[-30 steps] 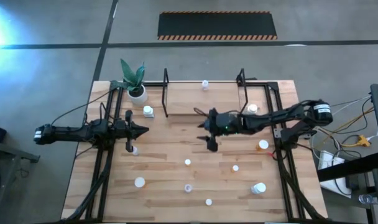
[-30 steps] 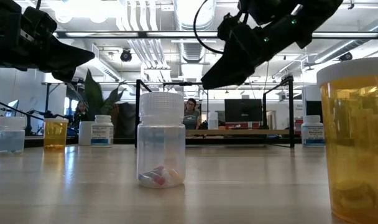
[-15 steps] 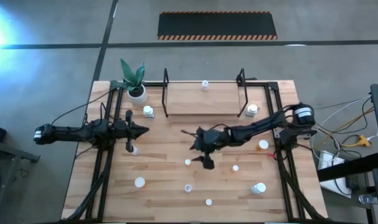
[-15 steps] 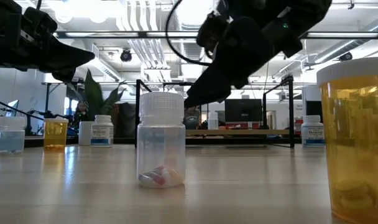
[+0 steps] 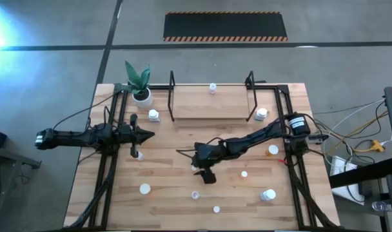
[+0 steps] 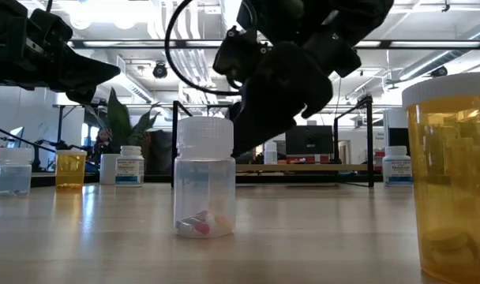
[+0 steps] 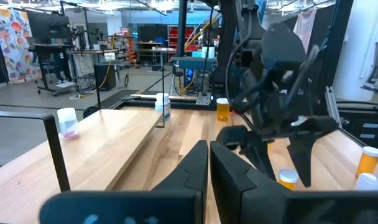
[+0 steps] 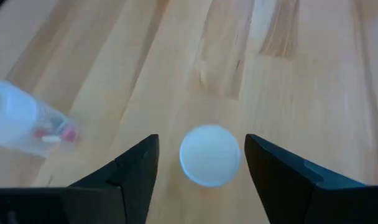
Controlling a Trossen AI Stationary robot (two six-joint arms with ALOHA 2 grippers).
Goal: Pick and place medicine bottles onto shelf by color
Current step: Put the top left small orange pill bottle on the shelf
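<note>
A white-capped medicine bottle (image 8: 209,155) stands upright on the bench (image 5: 170,193), mid-board, well short of the shelf (image 5: 211,103). My right end effector (image 8: 201,163) hangs directly above it, fingers spread wide and straddling the cap without touching, lined up for a top grasp. My left end effector (image 5: 148,135) waits pinched together, empty.

White-capped clear bottle (image 6: 204,177), amber bottle (image 6: 449,173), pale wooden table (image 5: 183,145), green plant (image 5: 138,77).
</note>
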